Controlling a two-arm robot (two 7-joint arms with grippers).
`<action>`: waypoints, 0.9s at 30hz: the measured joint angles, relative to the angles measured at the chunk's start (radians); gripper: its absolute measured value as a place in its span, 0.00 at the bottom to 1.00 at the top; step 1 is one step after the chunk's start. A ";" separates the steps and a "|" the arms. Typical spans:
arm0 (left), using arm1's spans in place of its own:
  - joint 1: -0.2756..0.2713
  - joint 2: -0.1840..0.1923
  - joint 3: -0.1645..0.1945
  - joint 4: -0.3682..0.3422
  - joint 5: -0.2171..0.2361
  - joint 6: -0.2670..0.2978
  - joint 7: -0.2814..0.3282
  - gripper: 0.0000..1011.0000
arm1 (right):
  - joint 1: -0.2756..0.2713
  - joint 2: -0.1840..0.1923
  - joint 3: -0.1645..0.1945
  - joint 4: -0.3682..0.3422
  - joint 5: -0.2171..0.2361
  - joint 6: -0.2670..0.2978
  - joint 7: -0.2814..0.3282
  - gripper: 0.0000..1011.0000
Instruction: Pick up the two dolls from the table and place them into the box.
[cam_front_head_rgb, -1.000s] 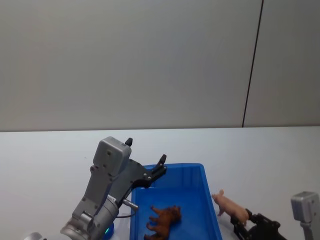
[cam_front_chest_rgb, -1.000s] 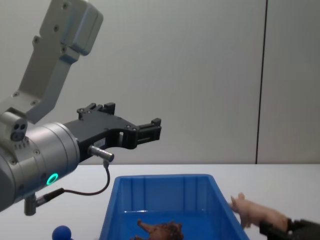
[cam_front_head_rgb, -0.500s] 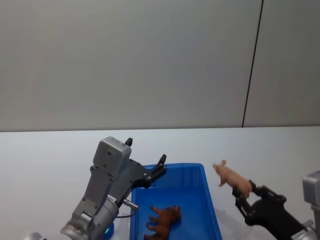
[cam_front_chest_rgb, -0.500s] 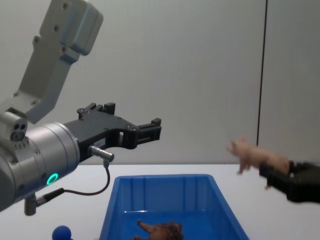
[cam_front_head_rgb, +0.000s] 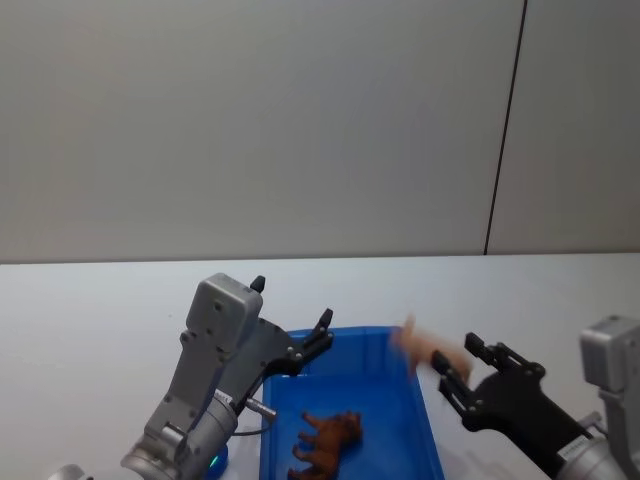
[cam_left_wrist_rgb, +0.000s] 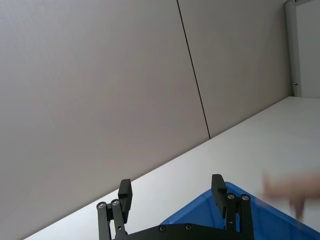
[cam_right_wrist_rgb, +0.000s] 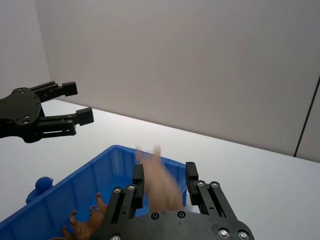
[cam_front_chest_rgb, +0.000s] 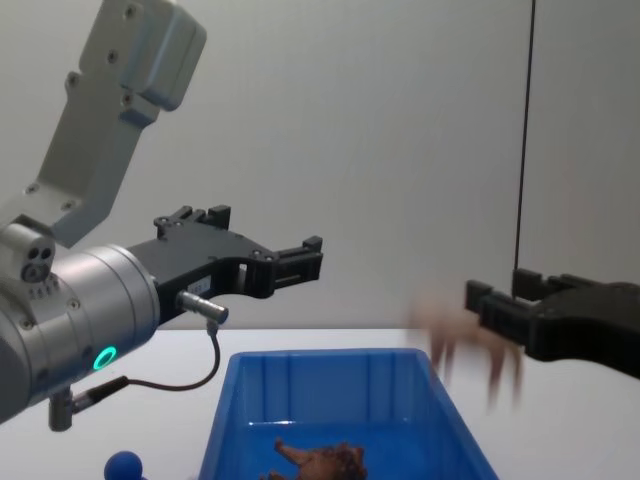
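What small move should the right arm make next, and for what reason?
Probably keep the right gripper open and draw it back a little, as the pig has left it and is flying toward the box. The pig, blurred just off its tip, appears about over the box's right rim, not clearly over the inside where the lion lies. The left gripper hovers open near the far left corner, apart.

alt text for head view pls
A blurred pink pig is just off the right gripper, above the right rim of the blue box. A brown lion lies inside; the left gripper hovers open by its far left corner.
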 joint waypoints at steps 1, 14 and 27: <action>0.000 0.000 0.000 0.000 0.000 0.000 0.000 0.99 | 0.002 -0.003 -0.002 0.004 -0.003 0.002 0.003 0.45; 0.000 0.000 0.000 0.000 0.000 0.000 0.000 0.99 | 0.061 -0.046 -0.024 0.099 -0.042 0.007 0.032 0.89; 0.000 0.000 0.000 0.000 0.000 0.000 0.000 0.99 | 0.036 -0.029 -0.007 0.098 -0.035 -0.016 -0.045 0.99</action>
